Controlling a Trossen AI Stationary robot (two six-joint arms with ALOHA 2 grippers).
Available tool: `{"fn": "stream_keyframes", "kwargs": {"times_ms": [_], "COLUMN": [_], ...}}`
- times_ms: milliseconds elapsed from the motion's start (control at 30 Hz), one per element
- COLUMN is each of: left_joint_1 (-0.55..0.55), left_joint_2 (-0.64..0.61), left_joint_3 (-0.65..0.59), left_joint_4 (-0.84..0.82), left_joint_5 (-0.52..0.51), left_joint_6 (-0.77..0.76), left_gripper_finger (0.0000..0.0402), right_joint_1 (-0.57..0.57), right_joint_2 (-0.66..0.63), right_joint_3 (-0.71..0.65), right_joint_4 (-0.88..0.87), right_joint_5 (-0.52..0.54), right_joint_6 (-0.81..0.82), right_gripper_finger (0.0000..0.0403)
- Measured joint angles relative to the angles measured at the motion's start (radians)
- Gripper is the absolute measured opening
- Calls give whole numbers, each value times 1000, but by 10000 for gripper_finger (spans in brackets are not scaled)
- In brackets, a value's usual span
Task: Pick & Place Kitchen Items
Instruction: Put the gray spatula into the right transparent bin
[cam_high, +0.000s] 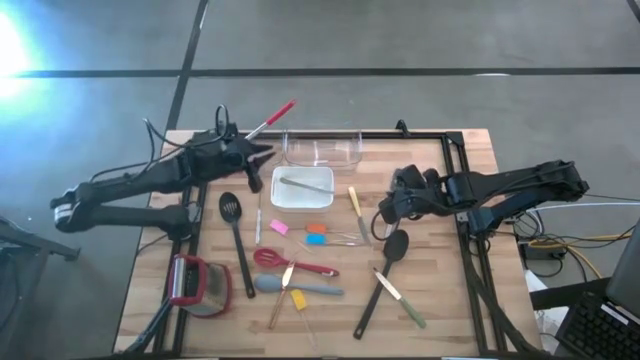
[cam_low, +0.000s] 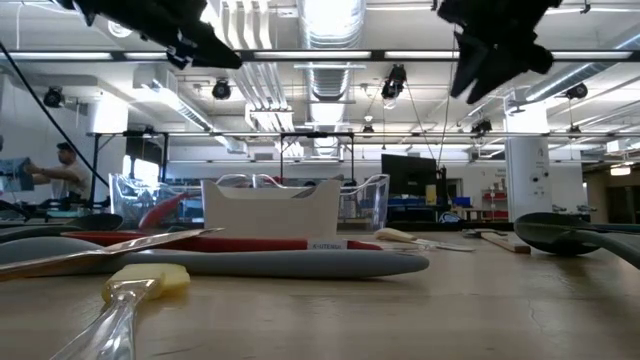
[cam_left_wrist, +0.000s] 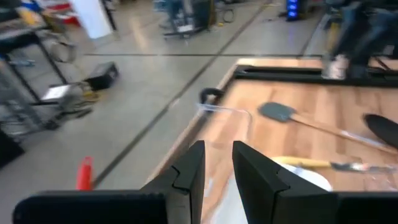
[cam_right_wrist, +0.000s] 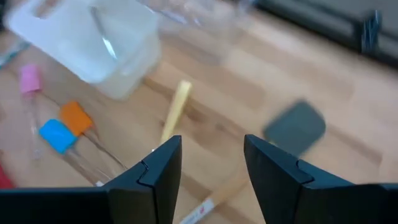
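Note:
Loose utensils lie on the wooden table: a black slotted turner (cam_high: 235, 235), a red slotted spoon, a grey-blue spatula (cam_high: 295, 288), a black spoon (cam_high: 385, 265), a yellow-handled knife (cam_high: 355, 203) and small coloured pieces (cam_high: 315, 235). A metal utensil (cam_high: 300, 183) lies in the white dish (cam_high: 303, 200). My left gripper (cam_high: 266, 155) hangs above the table's far left, near the clear tub (cam_high: 322, 148), its fingers (cam_left_wrist: 189, 171) a narrow gap apart with nothing seen between them. A thin red-ended rod (cam_high: 283, 110) sticks out from beside it, past the table's far edge. My right gripper (cam_high: 385, 210) is open and empty above the wooden-handled spatula. My left gripper: I cannot tell whether it touches the red-ended rod. The gripper's own body hides the rod's near end in the high view. In the left wrist view only the rod's red end (cam_left_wrist: 84, 173) shows, off to one side of the fingers.
A red-and-grey rounded gadget (cam_high: 195, 283) sits at the near left corner. A grey spatula head on a wooden handle (cam_right_wrist: 295, 127) lies under my right arm. A black frame (cam_high: 455, 140) runs along the table's far and right edges. A person (cam_low: 65, 170) shows far off in the room.

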Motion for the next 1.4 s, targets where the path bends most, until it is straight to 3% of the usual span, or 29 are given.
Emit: {"fn": "stream_keyframes", "kwargs": {"times_ms": [300, 467, 767, 1033, 1233, 1400], "left_joint_1": [-17, -17, -17, -17, -17, -17], "left_joint_2": [54, 93, 134, 137, 137, 137], "left_joint_3": [-46, -48, -48, -48, -48, -48], "left_joint_4": [64, 99, 99, 99, 97, 83], "left_joint_5": [12, 12, 12, 12, 12, 12], "left_joint_6": [2, 33, 86, 130, 133, 126], "left_gripper_finger": [87, 87, 87, 87, 87, 87], "right_joint_1": [-26, -88, -232, -345, -466, -575], "right_joint_2": [1, 1, 0, 97, 183, 200], "right_joint_3": [-182, -273, -351, -381, -350, -317], "right_joint_4": [60, 184, 290, 402, 425, 420], "right_joint_5": [-79, -118, -138, -189, -197, -252], "right_joint_6": [377, 434, 437, 358, 222, 81], "right_gripper_finger": [166, 167, 194, 214, 206, 175]}}
